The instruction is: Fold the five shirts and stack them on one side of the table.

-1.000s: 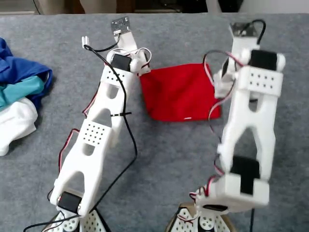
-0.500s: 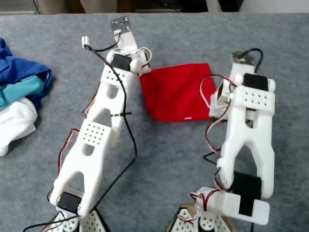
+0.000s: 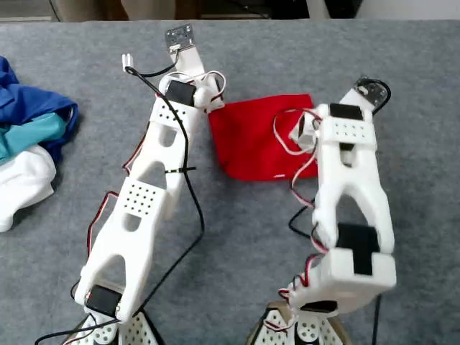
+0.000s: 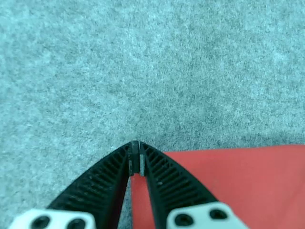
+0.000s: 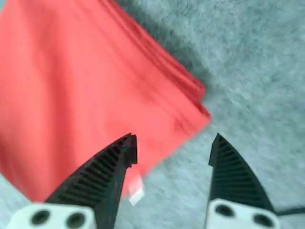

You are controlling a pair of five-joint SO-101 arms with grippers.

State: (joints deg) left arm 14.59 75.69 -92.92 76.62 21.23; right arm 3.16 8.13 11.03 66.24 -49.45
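The left tool is pressed together on the edge of the folded red shirt, at the shirt's 10 o'clock corner. The right tool has its tips apart over a corner on the shirt's 3 o'clock side, near a small white label. The right arm covers that side from above. The shirt lies flat on the grey table, a little turned, with its longer axis running from about 9 to 3 o'clock. A pile of blue, teal and white shirts lies well apart at the table's 9 o'clock edge.
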